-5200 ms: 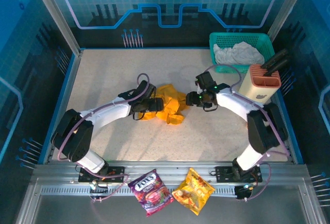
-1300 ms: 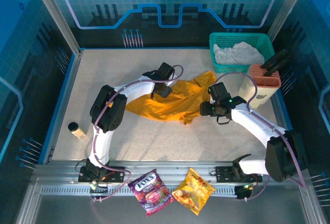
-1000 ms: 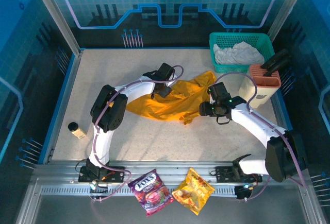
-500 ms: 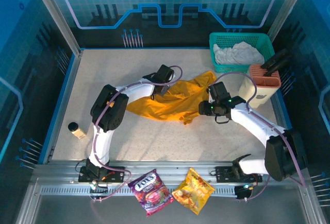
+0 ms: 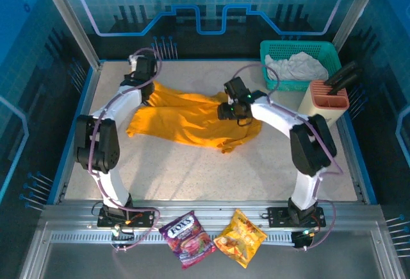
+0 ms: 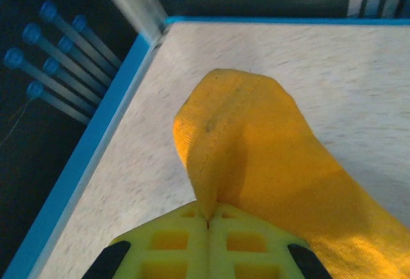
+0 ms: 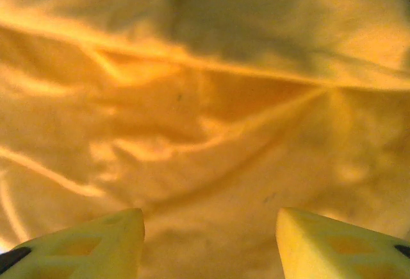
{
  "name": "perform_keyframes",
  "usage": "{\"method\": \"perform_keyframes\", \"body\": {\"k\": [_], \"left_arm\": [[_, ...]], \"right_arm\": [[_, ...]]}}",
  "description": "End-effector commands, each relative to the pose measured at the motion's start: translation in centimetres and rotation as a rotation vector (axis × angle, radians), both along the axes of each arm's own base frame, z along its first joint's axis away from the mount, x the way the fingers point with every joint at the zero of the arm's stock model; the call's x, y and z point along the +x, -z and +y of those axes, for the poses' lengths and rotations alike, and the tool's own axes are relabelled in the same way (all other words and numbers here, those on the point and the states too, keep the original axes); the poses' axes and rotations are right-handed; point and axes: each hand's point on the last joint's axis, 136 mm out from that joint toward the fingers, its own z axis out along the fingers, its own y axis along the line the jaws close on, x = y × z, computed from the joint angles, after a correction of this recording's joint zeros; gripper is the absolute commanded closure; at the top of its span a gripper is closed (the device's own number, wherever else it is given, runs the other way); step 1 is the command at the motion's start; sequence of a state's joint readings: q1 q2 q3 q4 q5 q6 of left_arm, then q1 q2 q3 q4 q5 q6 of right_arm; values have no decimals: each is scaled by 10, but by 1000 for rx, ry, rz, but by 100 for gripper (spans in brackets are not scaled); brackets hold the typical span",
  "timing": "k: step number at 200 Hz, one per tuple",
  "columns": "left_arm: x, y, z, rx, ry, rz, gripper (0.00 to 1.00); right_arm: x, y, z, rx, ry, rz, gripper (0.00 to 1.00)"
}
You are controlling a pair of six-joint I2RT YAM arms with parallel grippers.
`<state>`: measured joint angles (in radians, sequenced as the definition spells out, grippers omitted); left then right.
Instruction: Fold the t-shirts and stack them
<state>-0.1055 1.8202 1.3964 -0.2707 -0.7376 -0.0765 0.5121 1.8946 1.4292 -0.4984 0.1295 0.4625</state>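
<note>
As we checked the top view, the speckled beige tabletop [image 5: 192,176] took up most of the space, with a blue rim round it. The golden-orange short-sleeved cloth t-shirt [image 5: 186,117] lay opened out and creased on the far half of the table, from the far left toward centre-right. The left gripper [image 5: 142,74] sat at the shirt's far left end, near the table's far left corner. In the left wrist view its yellow fingers [image 6: 173,244] were pressed together, with a hemmed edge of the shirt pinched between them and the cloth rising in a hump. The right gripper [image 5: 224,110] was over the shirt's right part. In the right wrist view its yellow fingertips [image 7: 96,240] stood wide apart with wrinkled orange cloth below and nothing gripped; we could not tell if they touched the cloth. The green mesh plastic basket [image 5: 282,49] stood in the far right corner and held the crumpled whitish-grey cloth t-shirt [image 5: 295,67]. Just beside it stood the peach-coloured holder with black handles [image 5: 327,102]. On the near rail lay the purple snack packet [image 5: 187,238] and the glossy orange snack packet [image 5: 240,236].
</note>
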Motion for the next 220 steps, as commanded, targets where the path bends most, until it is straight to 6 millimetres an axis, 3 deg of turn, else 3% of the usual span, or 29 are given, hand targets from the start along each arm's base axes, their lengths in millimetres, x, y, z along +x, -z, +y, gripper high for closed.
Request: {"method": "perform_keyframes", "body": {"k": [1, 32, 50, 78, 89, 108, 113, 121, 155, 179, 199, 220], "left_arm": [[-30, 24, 21, -57, -122, 46, 100], [-40, 44, 32, -65, -171, 90, 100], [-41, 57, 34, -67, -180, 123, 97], [-39, 71, 30, -99, -169, 157, 80], [-39, 72, 26, -123, -164, 160, 65], [-43, 66, 21, -169, -157, 143, 16], [-45, 64, 19, -181, -157, 136, 8], [-48, 59, 16, -204, -153, 128, 1], [-73, 28, -11, -277, -98, 94, 1], [-96, 16, -56, -313, 16, 115, 1], [-116, 23, -103, -341, 122, 180, 4], [-129, 49, -150, -405, 217, 259, 11]], "right_arm": [[21, 27, 1, -131, -17, 50, 45], [53, 42, 9, -193, -22, 66, 48], [65, 32, 13, -182, -17, 42, 48], [79, 11, 17, -150, -8, -2, 47], [84, 4, 18, -147, -13, -17, 47], [93, 0, 20, -161, -35, -29, 47], [96, -6, 20, -163, -40, -39, 47], [101, 8, 20, -186, -54, -18, 47], [126, 34, 11, -212, -76, 40, 49], [137, 48, 7, -188, -87, 55, 52], [142, 56, 5, -143, -81, 69, 56], [144, 61, 7, -96, -72, 80, 64]]}}
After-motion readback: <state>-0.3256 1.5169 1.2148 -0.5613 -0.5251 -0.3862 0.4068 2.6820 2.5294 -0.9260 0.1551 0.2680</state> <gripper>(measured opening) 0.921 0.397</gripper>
